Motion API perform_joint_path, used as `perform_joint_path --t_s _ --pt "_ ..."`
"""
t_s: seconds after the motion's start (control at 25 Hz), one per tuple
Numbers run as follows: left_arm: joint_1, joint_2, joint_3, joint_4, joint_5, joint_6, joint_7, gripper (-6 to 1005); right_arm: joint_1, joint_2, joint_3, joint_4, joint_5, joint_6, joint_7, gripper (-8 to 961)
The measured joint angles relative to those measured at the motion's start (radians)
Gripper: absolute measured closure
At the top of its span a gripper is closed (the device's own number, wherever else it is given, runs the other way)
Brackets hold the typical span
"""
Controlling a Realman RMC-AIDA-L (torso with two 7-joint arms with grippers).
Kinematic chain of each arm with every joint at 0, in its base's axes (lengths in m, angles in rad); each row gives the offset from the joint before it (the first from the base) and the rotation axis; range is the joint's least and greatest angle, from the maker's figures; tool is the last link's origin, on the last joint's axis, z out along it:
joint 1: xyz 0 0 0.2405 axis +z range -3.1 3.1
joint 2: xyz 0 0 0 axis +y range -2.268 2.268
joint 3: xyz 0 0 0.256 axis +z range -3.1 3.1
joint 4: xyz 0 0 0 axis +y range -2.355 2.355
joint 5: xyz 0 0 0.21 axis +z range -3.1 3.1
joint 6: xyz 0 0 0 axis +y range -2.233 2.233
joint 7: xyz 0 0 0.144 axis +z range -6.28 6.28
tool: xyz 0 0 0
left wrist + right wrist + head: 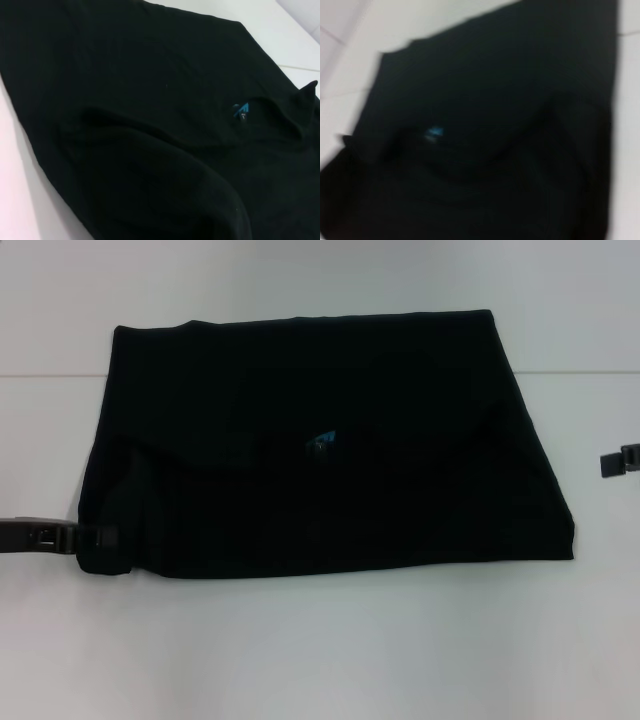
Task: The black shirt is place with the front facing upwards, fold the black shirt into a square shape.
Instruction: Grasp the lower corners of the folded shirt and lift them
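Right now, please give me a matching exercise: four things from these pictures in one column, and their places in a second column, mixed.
Things:
1. black shirt
2. blue neck label
3. left gripper
4. right gripper

Places:
A. at the shirt's near left corner
B. near the middle of the folded cloth
C. off the cloth, at the right edge of the head view
D. spread folded on the white table

Pairs: 1-D, 2-B, 3-A, 4-C
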Motion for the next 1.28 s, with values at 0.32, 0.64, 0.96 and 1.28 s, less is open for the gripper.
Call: perform_joint_path --t_s 0.32,0.64,0.96,1.28 --pt "-0.001 0.001 -0.001 0.0 -0.003 -0.005 0.0 936 0.106 0.046 -0.032 0.058 -0.229 0.074 0.031 95" --pt "-0.003 0.001 0.001 0.0 -0.003 -0.005 0.0 936 0.131 0.072 -0.053 0.18 -0.222 0.188 0.009 104" --pt "-0.008 -0.002 0.004 0.0 -0.003 -0.008 0.0 936 0.16 0.1 -0.104 0.257 -0.228 0.268 -0.005 112" --pt "-0.012 -0.002 0.005 -0.002 -0.003 -0.01 0.0 936 0.162 0.106 -0.115 0.261 -0.229 0.294 -0.008 149"
